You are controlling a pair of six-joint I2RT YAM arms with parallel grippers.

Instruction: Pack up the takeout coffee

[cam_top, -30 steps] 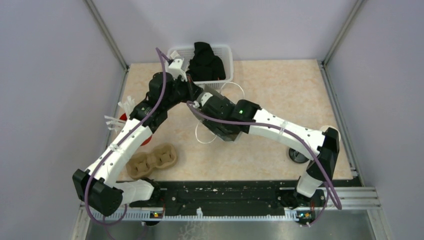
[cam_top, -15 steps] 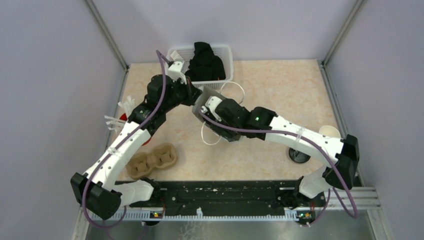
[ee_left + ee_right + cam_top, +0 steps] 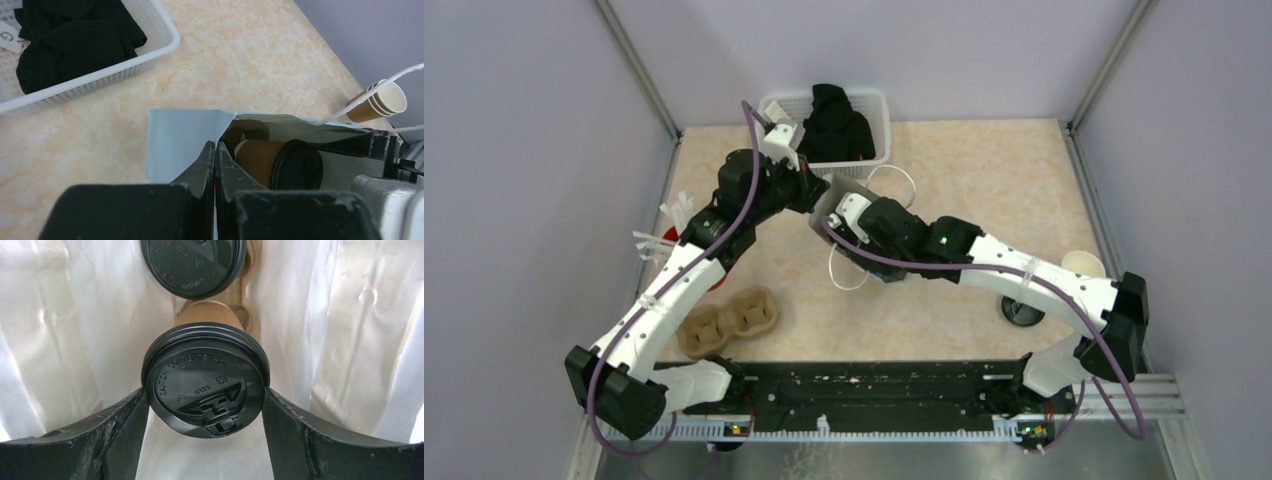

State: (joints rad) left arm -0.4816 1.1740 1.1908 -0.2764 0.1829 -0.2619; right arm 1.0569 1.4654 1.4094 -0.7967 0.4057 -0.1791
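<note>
The takeout coffee [image 3: 205, 375], a kraft cup with a black lid, is held roughly upright inside a white bag [image 3: 180, 140]. My right gripper [image 3: 204, 392] is shut on it, one finger on each side of the lid's rim. It also shows in the left wrist view [image 3: 280, 160]. A second lidded cup [image 3: 192, 260] sits deeper in the bag, in a brown carrier [image 3: 247, 315]. My left gripper [image 3: 215, 147] is shut on the bag's edge and holds its mouth open. In the top view the grippers meet at the bag [image 3: 844, 192].
A white basket [image 3: 879, 110] with black cloth [image 3: 834, 125] stands at the back. A moulded cardboard carrier [image 3: 727, 322] lies front left. A red cup of straws [image 3: 669, 235] is at the left edge. A stack of paper cups [image 3: 1084, 265] and a black lid [image 3: 1021, 312] are at the right.
My right gripper has moved only a little and still holds the cup in the bag's mouth. My left gripper has kept its hold on the bag's edge.
</note>
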